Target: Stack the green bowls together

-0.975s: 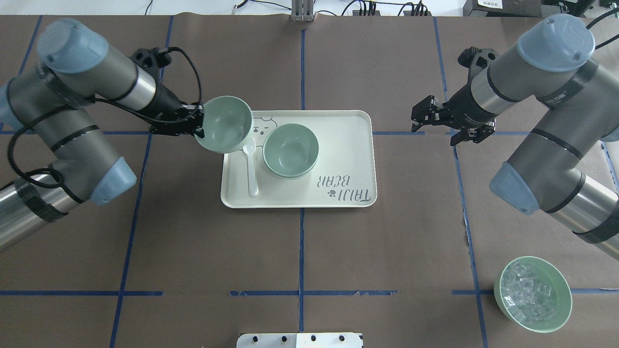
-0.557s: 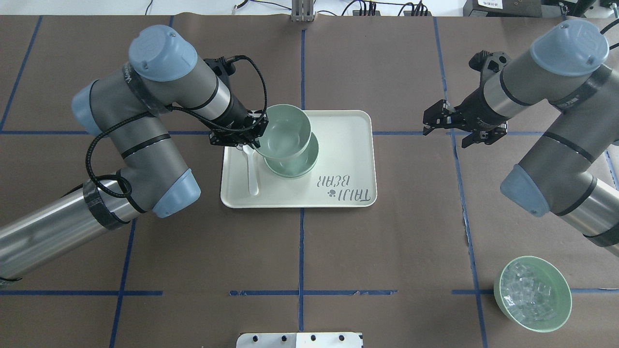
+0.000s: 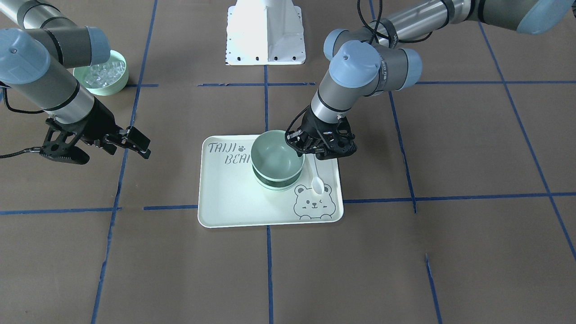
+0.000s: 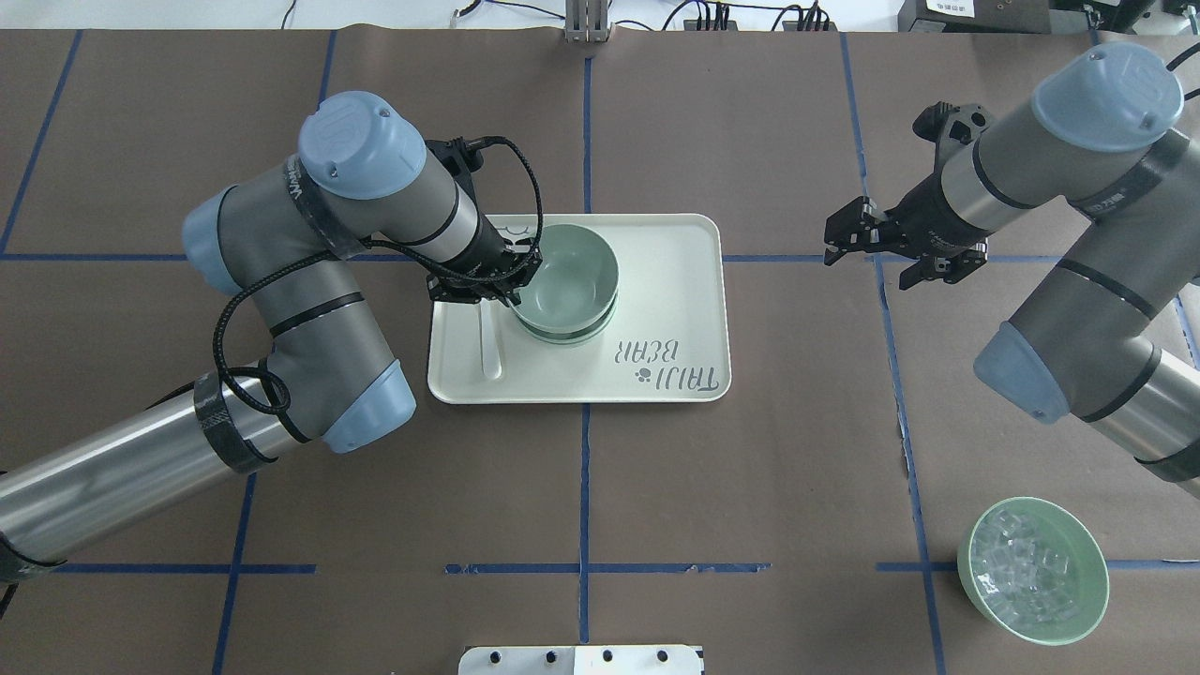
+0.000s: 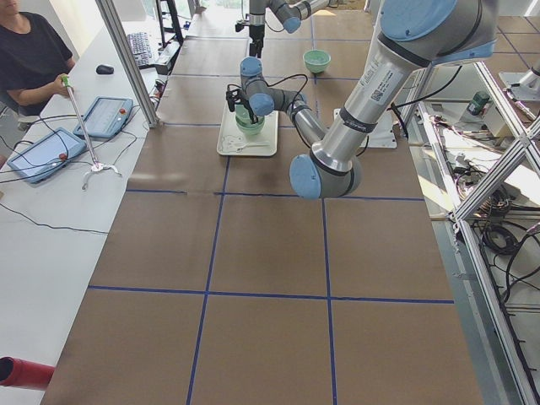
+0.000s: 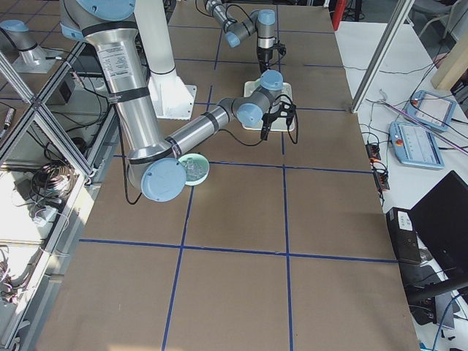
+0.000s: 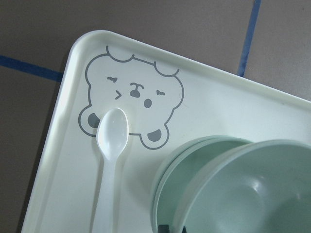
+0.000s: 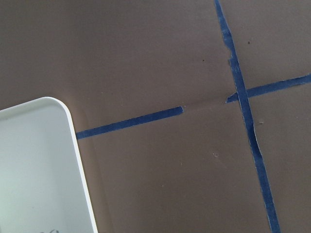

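Observation:
My left gripper (image 4: 516, 281) is shut on the left rim of a pale green bowl (image 4: 567, 272). The bowl sits nested in the other green bowl (image 4: 562, 333) on the bear-print tray (image 4: 675, 281). In the front view the held bowl (image 3: 275, 155) sits on top of the stack (image 3: 274, 183), with the left gripper (image 3: 300, 146) at its rim. In the left wrist view the held bowl (image 7: 262, 189) lies inside one lower rim (image 7: 167, 179). My right gripper (image 4: 867, 261) is open and empty, over the table to the right of the tray.
A white plastic spoon (image 4: 488, 342) lies on the tray just left of the stack, under my left wrist. A green bowl of clear ice-like cubes (image 4: 1031, 570) stands at the near right of the table. The robot's base plate (image 4: 581, 660) is at the near edge.
My left arm carried the held bowl rightward over the tray and lowered it into the bowl there. My right gripper drifted slightly to the right and stayed open.

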Available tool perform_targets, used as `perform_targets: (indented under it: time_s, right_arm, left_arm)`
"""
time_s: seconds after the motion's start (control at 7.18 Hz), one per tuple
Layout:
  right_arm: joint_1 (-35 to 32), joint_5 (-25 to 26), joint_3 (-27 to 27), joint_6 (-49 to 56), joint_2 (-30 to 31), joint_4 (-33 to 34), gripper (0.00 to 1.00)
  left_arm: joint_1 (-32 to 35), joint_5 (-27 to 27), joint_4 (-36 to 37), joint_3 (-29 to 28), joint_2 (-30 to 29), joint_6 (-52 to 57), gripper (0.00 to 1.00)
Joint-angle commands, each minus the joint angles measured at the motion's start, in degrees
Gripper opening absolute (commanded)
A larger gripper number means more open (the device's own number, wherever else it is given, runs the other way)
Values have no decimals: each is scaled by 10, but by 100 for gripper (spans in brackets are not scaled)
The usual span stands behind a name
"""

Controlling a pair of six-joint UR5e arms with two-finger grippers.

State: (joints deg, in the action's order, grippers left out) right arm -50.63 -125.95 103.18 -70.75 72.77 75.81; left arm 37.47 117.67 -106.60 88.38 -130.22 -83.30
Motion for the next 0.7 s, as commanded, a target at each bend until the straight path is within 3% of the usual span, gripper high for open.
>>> perform_targets:
  time_s: [0.0, 0.56]
  right_arm:
    - [0, 0, 0, 0, 0, 0, 100]
    - [0, 0, 0, 0, 1, 0, 100]
  left_arm:
    - [-2, -3, 0, -1, 0, 2, 0]
    - [-2, -18, -4, -7, -3, 2, 0]
